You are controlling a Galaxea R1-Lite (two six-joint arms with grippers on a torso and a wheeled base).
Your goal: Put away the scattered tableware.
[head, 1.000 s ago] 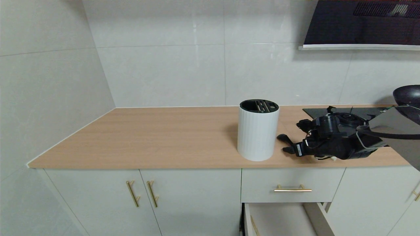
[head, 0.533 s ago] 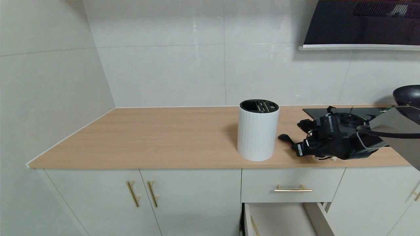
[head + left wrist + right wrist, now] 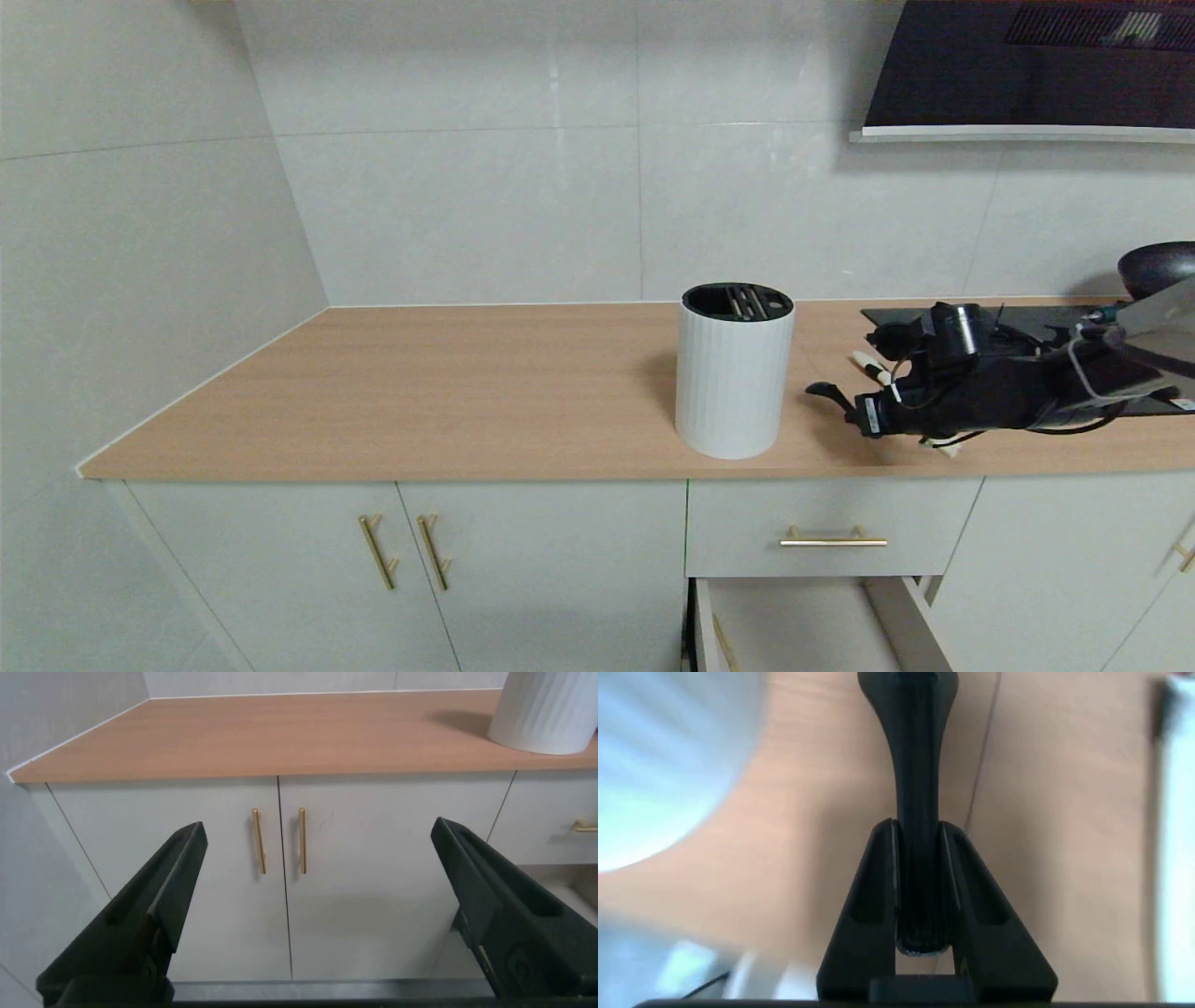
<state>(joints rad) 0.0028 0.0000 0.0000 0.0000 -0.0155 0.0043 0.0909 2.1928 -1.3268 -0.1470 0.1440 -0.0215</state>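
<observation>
A white ribbed utensil holder with a black slotted top stands on the wooden counter. Just to its right my right gripper hovers slightly above the counter, shut on a black utensil handle that points toward the holder. In the right wrist view that handle is clamped between the two fingers, with the holder blurred beside it. My left gripper is open, low in front of the cabinet doors, with the holder far off on the counter.
A black cooktop and a dark pan sit at the counter's right end, under a range hood. A lower drawer stands open below the holder. Tiled walls close off the back and left.
My right gripper has risen off the counter and drawn slightly to the right, carrying the black utensil handle with it. The holder has stayed put.
</observation>
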